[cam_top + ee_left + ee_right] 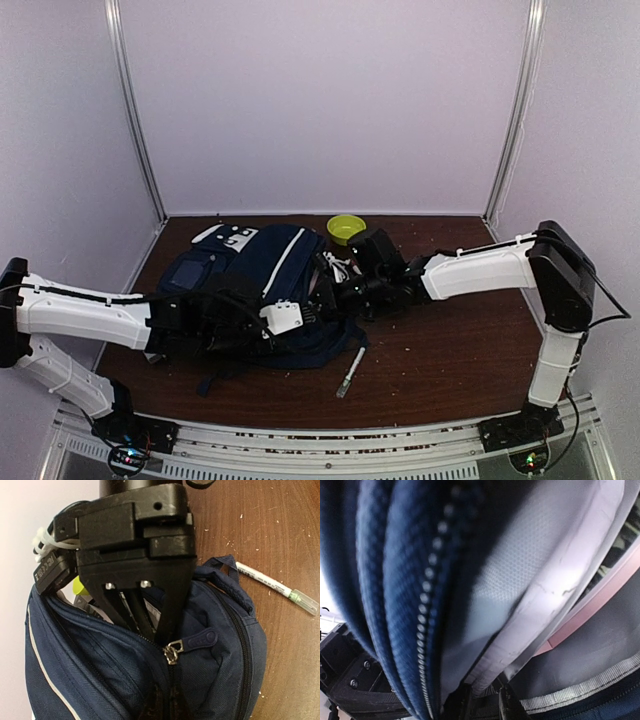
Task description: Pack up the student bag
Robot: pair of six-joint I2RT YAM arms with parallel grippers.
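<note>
The student bag [245,268], navy with white trim, lies flat on the brown table with its top opening toward the right. My left gripper [310,312] is shut on the bag's fabric edge beside the open zipper, just below the metal zipper pull [175,651] in the left wrist view. In its wrist view the gripper [151,629] pinches the bag [95,665]. My right gripper [336,290] reaches into the opening. Seen from its wrist, the gripper [487,702] holds the end of a white flat book [540,600] inside the bag, next to the blue zipper edge [427,605].
A lime-green bowl [346,228] stands at the back, just behind the right arm's wrist. A white pen [351,371] lies on the table in front of the bag, and it shows as the pen [276,586] to the right of the bag. Crumbs dot the wood.
</note>
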